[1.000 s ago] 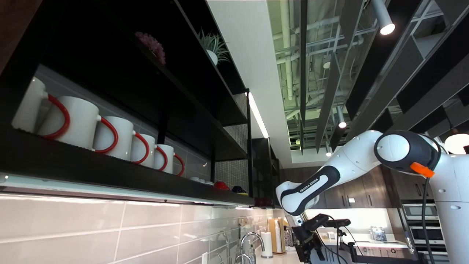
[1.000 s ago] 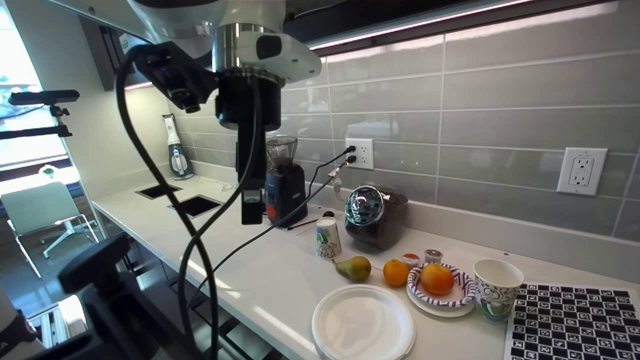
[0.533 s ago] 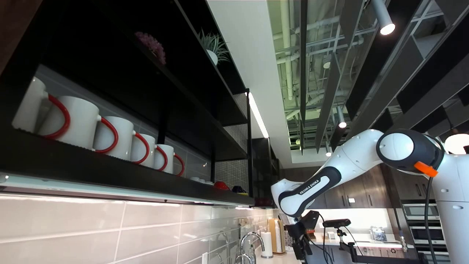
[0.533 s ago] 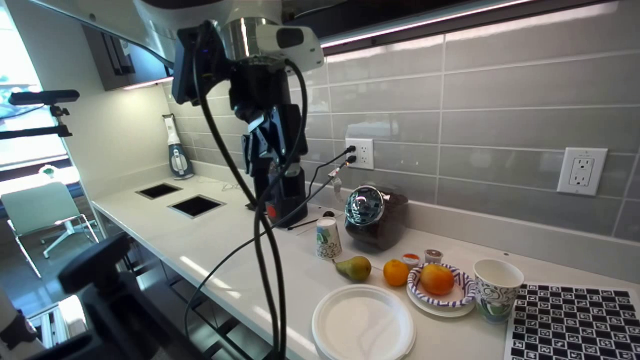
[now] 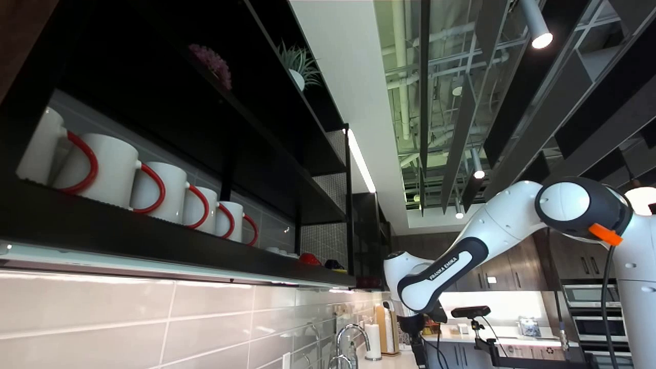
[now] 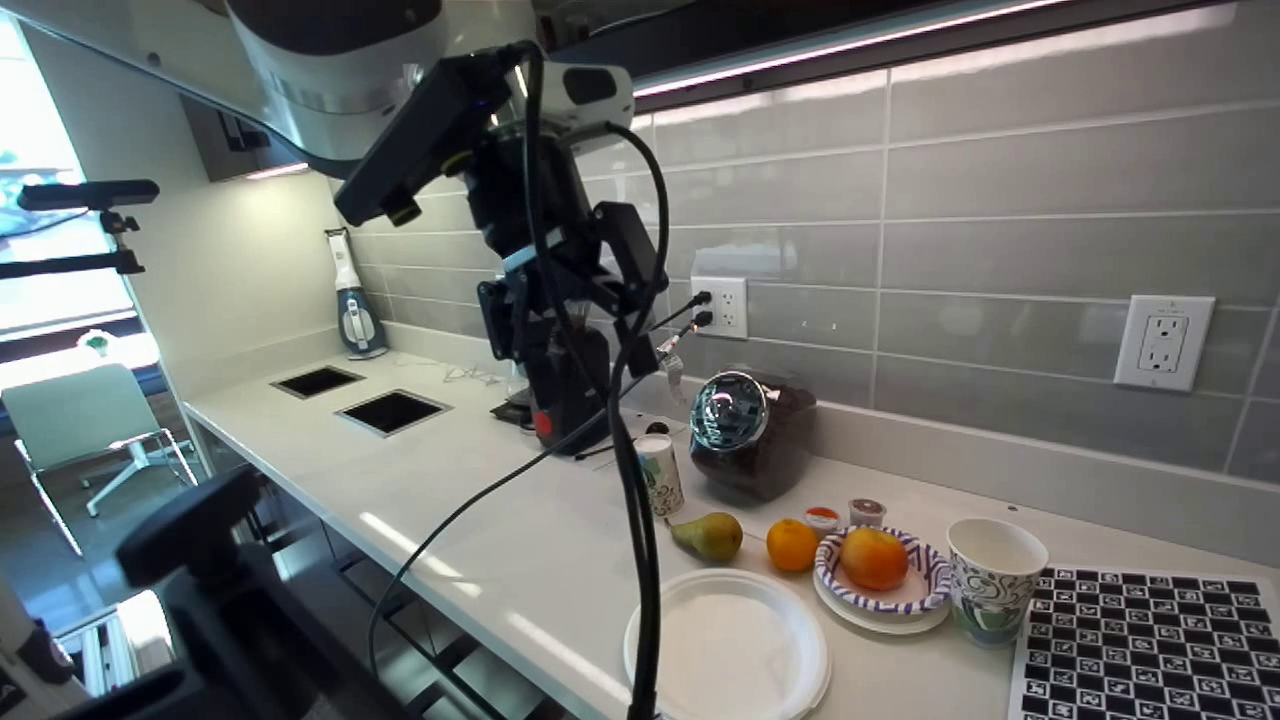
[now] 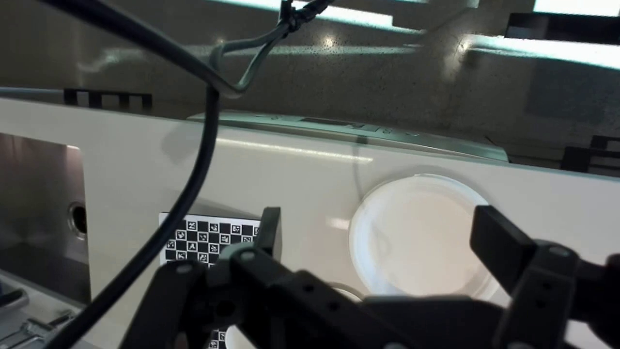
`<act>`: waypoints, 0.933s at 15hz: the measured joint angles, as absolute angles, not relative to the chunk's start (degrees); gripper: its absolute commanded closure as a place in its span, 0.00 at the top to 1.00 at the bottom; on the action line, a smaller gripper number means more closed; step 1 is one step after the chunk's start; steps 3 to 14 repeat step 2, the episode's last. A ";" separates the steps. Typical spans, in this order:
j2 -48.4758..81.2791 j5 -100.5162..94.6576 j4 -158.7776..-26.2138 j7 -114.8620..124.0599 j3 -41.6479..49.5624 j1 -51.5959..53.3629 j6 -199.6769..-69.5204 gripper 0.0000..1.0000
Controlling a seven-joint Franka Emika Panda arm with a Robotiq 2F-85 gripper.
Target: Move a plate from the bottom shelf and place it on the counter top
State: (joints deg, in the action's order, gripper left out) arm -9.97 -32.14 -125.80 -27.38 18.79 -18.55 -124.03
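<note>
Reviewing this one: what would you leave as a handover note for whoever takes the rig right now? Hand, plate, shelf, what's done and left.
Hand: open, holding nothing, above the counter top.
Plate: small pale shapes on the bottom shelf may be plates, too small to tell. A white plate lies flat on the counter top.
Done: nothing confirmed; these pictures don't settle whether the counter's plate is the one meant.
Left: if it isn't, probably raise the hand to the shelf, grasp a plate and set it on the counter.
</note>
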 measured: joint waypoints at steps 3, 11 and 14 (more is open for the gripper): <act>-10.35 -32.29 -126.41 -28.45 18.85 -18.55 -124.87 1.00; -10.35 -32.29 -126.41 -28.45 18.85 -18.55 -124.87 1.00; -10.35 -32.29 -126.41 -28.45 18.85 -18.55 -124.87 1.00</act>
